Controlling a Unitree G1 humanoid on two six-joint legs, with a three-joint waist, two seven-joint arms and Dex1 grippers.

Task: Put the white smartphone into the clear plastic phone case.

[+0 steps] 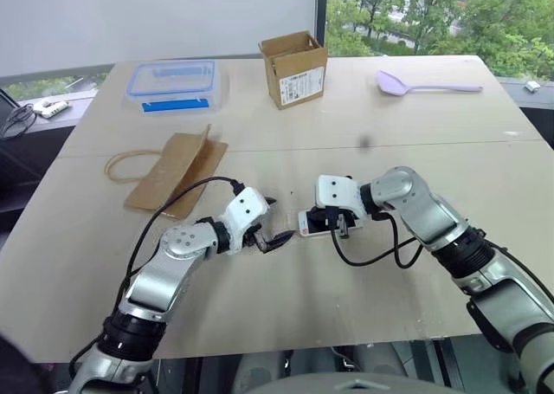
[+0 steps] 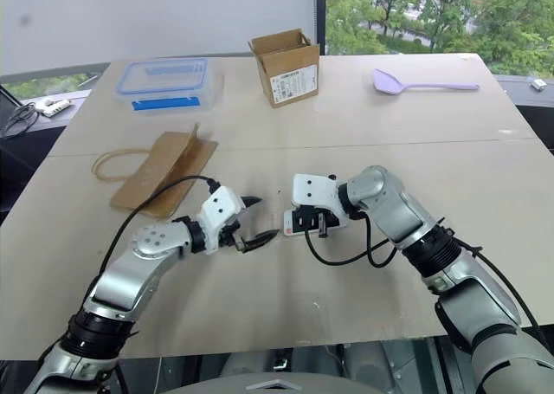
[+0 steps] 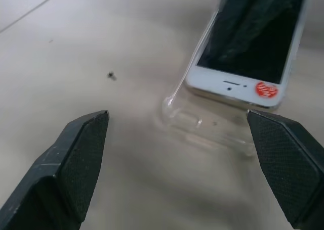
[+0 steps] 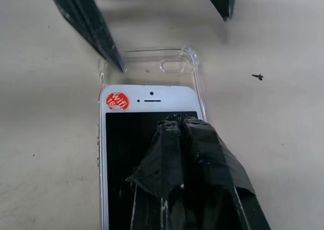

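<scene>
While right gripper (image 4: pixel 174 126) fingers sit clenched on the white smartphone (image 4: pixel 131 139) screen, frame centre, it's partly slid into the clear plastic phone case (image 4: pixel 172 63); bottom end still uncovered. Left gripper (image 3: pixel 177 154) spread wide, grasping nothing, facing case end.

A round red sticker (image 4: pixel 117 100) on the white smartphone (image 4: pixel 147 154), at the top corner of its white bezel beside the earpiece slot, reads "WiFi" with "16" under it. The cardboard box (image 1: pixel 293 67) carries a white printed label (image 1: pixel 302 85) on its side; its print is too small to read.
</scene>
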